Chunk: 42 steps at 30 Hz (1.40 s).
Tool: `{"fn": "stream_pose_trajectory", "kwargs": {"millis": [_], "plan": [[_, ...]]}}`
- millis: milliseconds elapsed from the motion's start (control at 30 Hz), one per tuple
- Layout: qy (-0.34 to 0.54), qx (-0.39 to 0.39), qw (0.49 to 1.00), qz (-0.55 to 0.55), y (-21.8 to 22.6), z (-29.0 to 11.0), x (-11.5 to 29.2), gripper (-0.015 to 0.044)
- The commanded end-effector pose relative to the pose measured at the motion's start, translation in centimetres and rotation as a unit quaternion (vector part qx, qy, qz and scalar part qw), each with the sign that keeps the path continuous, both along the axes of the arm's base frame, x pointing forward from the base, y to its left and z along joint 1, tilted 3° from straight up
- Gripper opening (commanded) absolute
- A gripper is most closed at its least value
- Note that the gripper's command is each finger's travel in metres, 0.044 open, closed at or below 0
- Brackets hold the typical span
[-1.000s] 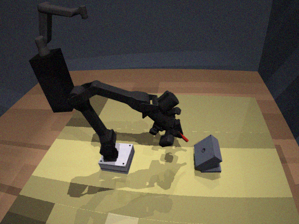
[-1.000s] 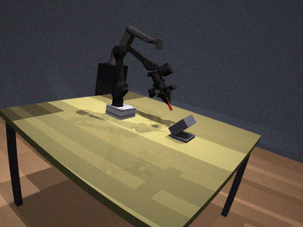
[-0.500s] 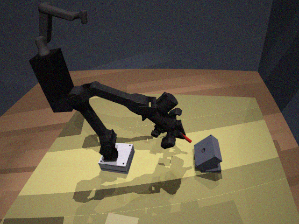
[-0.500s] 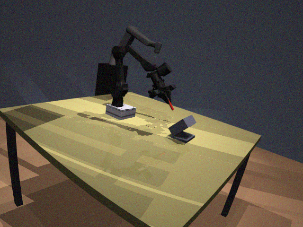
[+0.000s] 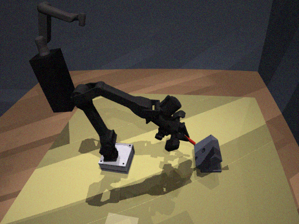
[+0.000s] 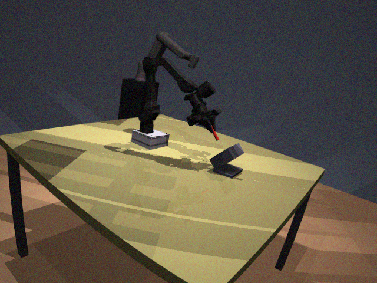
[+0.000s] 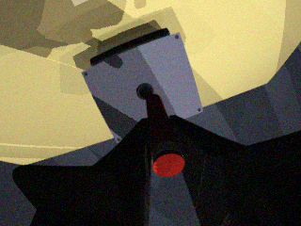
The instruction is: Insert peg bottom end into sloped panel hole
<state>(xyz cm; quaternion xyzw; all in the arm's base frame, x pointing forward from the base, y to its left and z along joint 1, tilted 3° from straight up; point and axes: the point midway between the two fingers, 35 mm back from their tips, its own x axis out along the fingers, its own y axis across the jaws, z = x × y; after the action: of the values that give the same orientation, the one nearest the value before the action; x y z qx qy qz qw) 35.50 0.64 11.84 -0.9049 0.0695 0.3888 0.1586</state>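
My gripper (image 5: 184, 135) (image 6: 210, 124) (image 7: 158, 123) is shut on a thin red peg (image 5: 190, 140) (image 6: 214, 133) (image 7: 168, 165) and holds it tilted in the air, free end down toward the panel. The grey sloped panel (image 5: 209, 144) (image 6: 227, 155) (image 7: 171, 68) stands on the yellow table (image 5: 241, 188) (image 6: 182, 213), to the right of the arm's base. One round hole (image 5: 203, 150) (image 7: 145, 90) sits in its face. The peg's tip is just short of the panel's upper left part. In the wrist view the peg's dark shaft points at the hole.
The arm's white base block (image 5: 123, 156) (image 6: 155, 138) stands left of the panel. A tall black box (image 5: 52, 79) (image 6: 131, 97) with a second, grey robot arm on it stands behind the base at the table's back edge. The table's right edge lies beyond the panel.
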Motion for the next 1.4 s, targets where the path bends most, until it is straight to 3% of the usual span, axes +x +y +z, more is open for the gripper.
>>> {"fn": "stream_pose_trajectory", "kwargs": {"millis": [0, 1367], "plan": [[-0.003, -0.005, 1.000, 0.000, -0.2, -0.3, 0.4, 0.0000], [-0.020, -0.008, 1.000, -0.005, -0.8, -3.4, 3.6, 0.0000]]}}
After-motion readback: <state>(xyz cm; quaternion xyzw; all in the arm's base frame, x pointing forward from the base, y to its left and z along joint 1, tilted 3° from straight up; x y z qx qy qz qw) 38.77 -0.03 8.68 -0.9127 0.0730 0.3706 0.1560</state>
